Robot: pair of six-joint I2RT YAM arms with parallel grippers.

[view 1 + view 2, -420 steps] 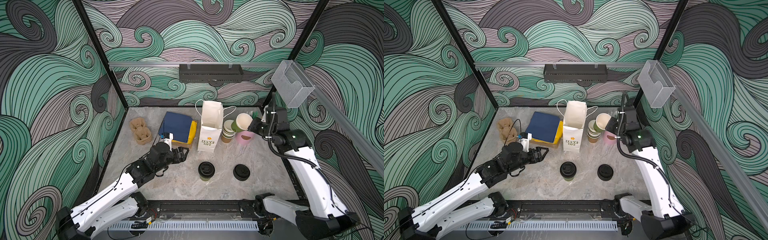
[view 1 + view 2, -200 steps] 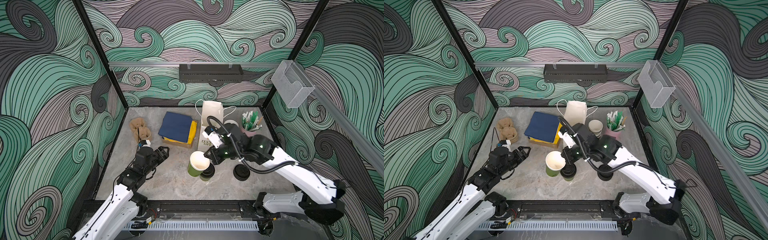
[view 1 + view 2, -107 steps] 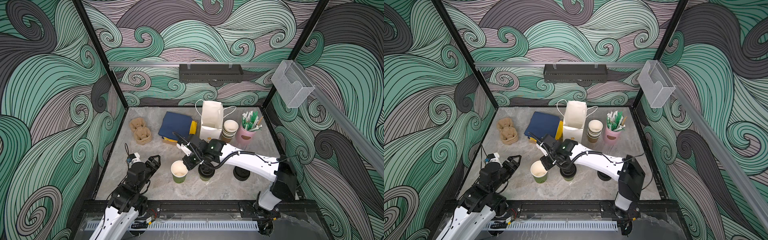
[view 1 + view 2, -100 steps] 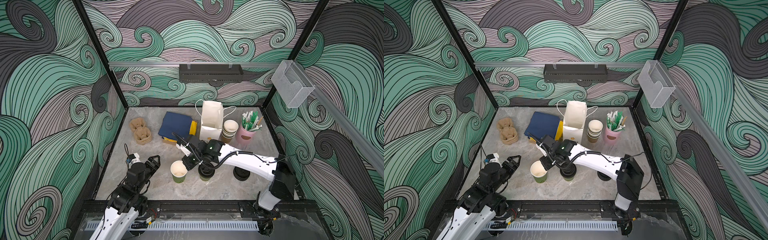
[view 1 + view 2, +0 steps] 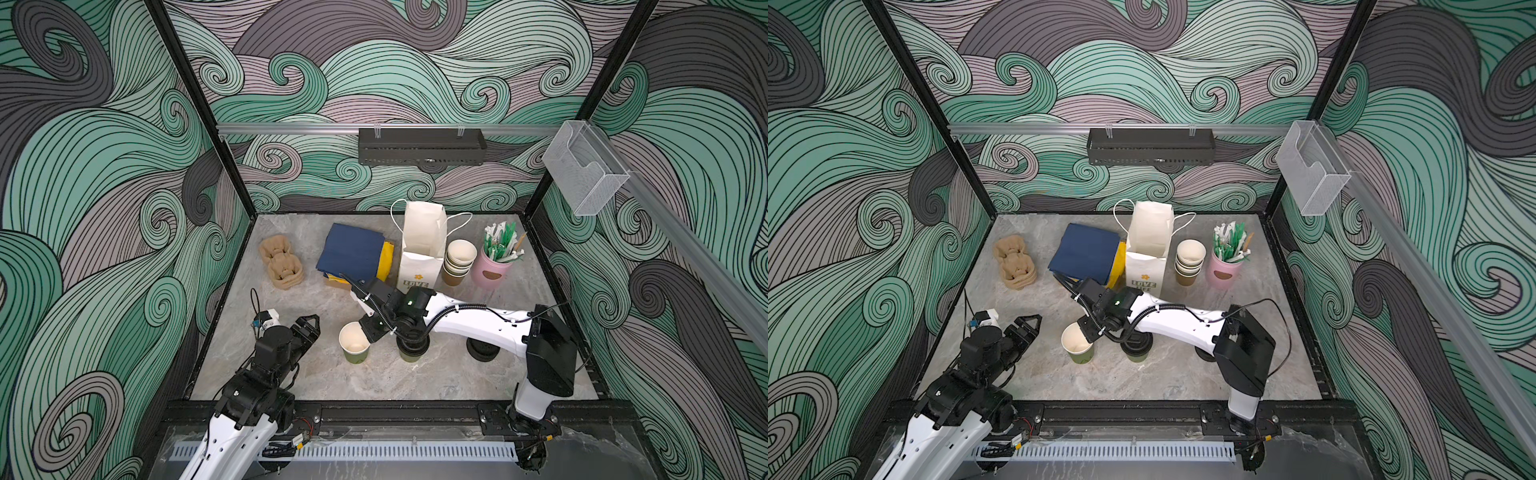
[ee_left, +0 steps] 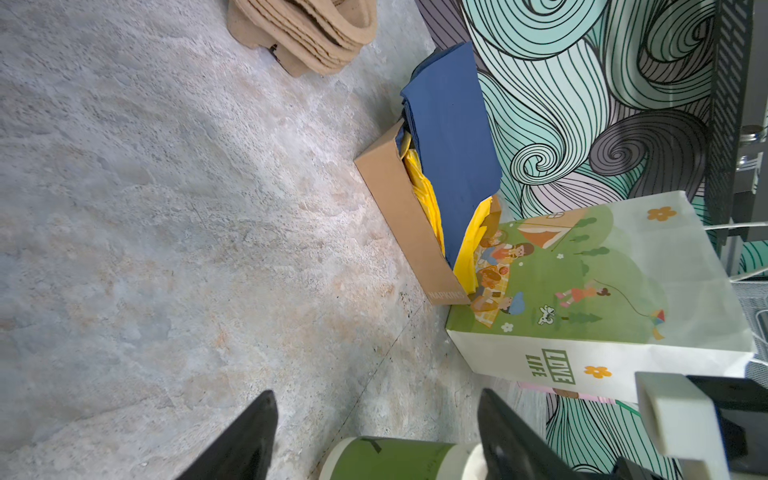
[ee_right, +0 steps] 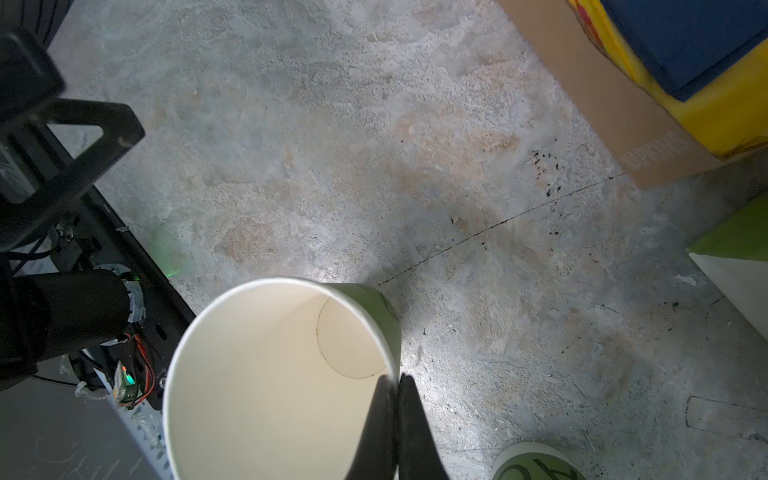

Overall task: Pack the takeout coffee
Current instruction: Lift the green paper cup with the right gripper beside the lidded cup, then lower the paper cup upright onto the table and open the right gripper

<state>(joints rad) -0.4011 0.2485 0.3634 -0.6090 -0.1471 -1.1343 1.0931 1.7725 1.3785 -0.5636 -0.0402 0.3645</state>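
One takeout coffee (image 5: pixel 410 352) (image 5: pixel 1137 353), a green cup with a black lid, stands near the table's front, half under my right wrist. My right gripper (image 5: pixel 366 333) (image 5: pixel 1089 333) (image 7: pixel 397 384) is shut on the rim wall of a lidless green cup (image 5: pixel 354 345) (image 5: pixel 1077 347) (image 7: pixel 266 374), cream inside, just left of the lidded one. My left gripper (image 5: pixel 308 324) (image 5: pixel 1029 325) (image 6: pixel 376 395) stands open a short way left of that cup (image 6: pixel 390 457), holding nothing. A white paper bag (image 5: pixel 422 249) (image 5: pixel 1148 245) (image 6: pixel 602 324) stands upright at the back.
Loose black lids (image 5: pixel 482 350) lie right of the lidded cup, partly under my right arm. At the back are a napkin box (image 5: pixel 353 257), pulp cup carriers (image 5: pixel 280 266), a stack of lidless cups (image 5: pixel 459 262) and a pink holder of stirrers (image 5: pixel 496 266).
My right arm has carried the lidless cup left and down beside the lidded cup. My left arm has drawn back toward the table's front, still open.
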